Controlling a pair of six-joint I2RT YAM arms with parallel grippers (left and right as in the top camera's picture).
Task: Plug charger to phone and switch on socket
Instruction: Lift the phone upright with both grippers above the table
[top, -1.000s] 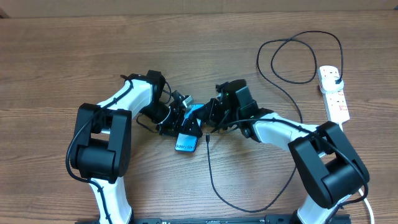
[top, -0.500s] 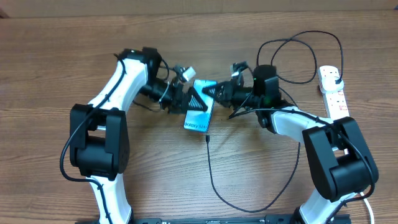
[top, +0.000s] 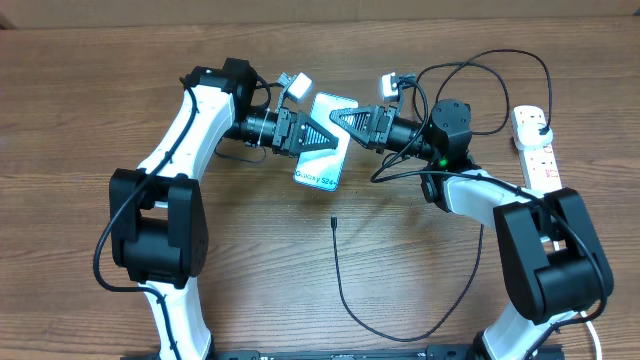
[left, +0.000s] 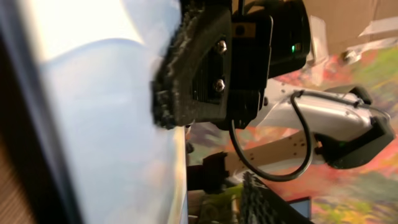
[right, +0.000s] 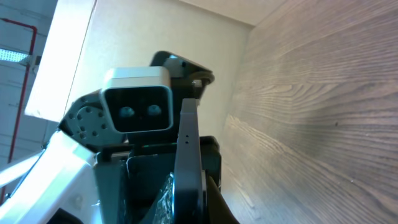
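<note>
Phone (top: 324, 162): off the bench (top: 90, 70), held up between the two arms near centre-top of the overhead view. Tilted, screen up toward the cam, "Galaxy S24+" text at its near end.
Phone, close views: in left wrist view the pale blue screen (left: 93, 124) fills the left half. In right wrist view it shows edge-on (right: 188, 155) as a thin dark slab.
Left gripper (top: 308, 135): half open, closing on the phone's left side, black finger lying over the screen. Arm reaches in from the left.
Right gripper (top: 350, 121): clamped on the phone's upper right edge. In left wrist view one rough black finger (left: 196, 68) sits over the screen edge. Arm reaches in from the right, opposite the left one.
Charger (top: 338, 282): not plugged into the phone. Connector tip (top: 332, 221) lies loose on the bench, just below the phone's near end and apart from it. Cable runs toward the front edge, curves right, then up past the right arm into a big loop at top right.
Plug (top: 537, 124): black, seated in the far end of the socket.
Socket (top: 540, 158): white strip at the far right of the bench, well apart from the phone. Switch position cannot be told at this size.
Left wrist cam (right: 137, 107): grey housing, two lenses, seen just behind the phone in right wrist view.
</note>
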